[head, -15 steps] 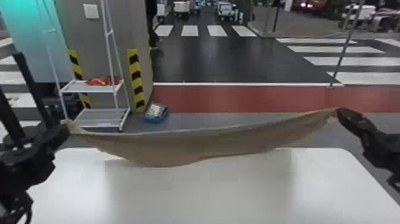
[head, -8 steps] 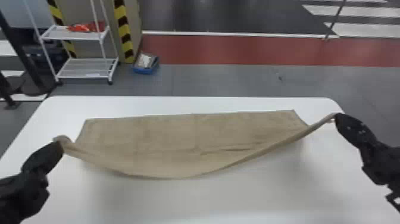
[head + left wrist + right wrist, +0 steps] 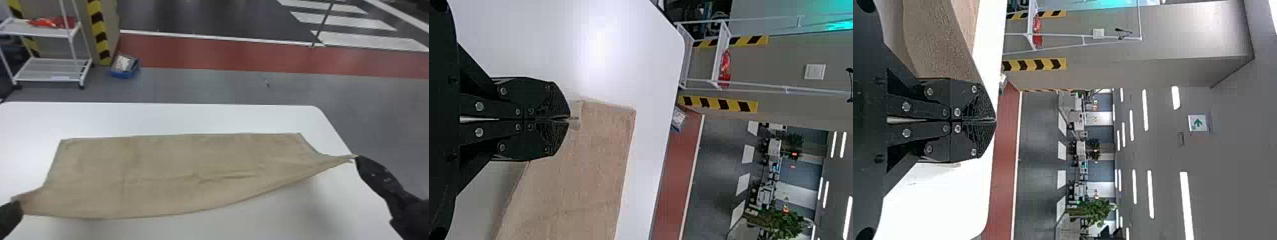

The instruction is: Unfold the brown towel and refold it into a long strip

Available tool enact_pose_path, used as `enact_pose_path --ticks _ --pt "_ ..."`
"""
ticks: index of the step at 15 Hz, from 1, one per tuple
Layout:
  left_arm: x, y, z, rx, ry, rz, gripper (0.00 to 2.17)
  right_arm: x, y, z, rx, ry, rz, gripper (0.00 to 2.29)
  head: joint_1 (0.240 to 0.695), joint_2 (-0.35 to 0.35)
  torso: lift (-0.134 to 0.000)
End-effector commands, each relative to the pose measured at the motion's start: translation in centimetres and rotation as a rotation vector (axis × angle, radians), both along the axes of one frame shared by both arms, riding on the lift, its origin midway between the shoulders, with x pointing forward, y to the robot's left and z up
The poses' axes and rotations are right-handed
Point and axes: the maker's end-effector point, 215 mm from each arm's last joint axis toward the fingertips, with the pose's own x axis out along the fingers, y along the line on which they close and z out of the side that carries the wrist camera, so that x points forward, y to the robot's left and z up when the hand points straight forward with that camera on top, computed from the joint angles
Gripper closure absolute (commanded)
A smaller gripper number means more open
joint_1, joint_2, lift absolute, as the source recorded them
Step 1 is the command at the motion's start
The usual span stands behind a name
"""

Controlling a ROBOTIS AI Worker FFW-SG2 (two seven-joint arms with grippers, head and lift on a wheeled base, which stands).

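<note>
Your left gripper (image 3: 19, 204) has its two flat black fingers pressed together, a near corner of the brown, thin cloth towel (image 3: 159, 172) pinched at the tips. Your right gripper (image 3: 356, 157) holds the other near corner, beside the right edge of the smooth white worktop (image 3: 178, 118); in its wrist view you see the fingers closed, with the cloth alongside. Between your two grips the towel's near edge is raised and sags in a shallow curve. Its far edge lies on the worktop, roughly along the worktop's far edge and apart from it, with small creases near the middle.

Beyond the far edge, a pale label (image 3: 60, 78) on the lower shelf of a white metal rack (image 3: 48, 71) is too small for you to read. In the right wrist view you can make out an arrow on a green and white sign (image 3: 1198, 123). The left fingers are partly cut off by the head view's edge, and in the right wrist view the tips' bite on the cloth is hard to see.
</note>
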Motion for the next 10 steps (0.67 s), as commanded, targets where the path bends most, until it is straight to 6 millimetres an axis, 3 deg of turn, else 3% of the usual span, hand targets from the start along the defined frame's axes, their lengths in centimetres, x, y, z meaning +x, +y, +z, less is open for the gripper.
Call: enact_pose_path --ticks 1,5,10 --pt "0.7 0.5 -0.1 0.017 0.008 0.013 1.39 0.4 -0.7 -0.8 -0.006 0.024 -0.015 1.48 0.695 -0.190 -0.125" --pt "3.6 -0.1 -0.2 0.029 -0.006 0.022 1.39 4.7 -0.5 -2.8 0.001 0.078 -0.031 1.48 0.695 -0.182 -0.125" --pt "7.9 0.1 -1.2 0.035 0.018 0.027 1.39 9.9 -3.2 -4.8 0.077 0.156 -0.081 1.48 0.695 -0.182 -0.125"
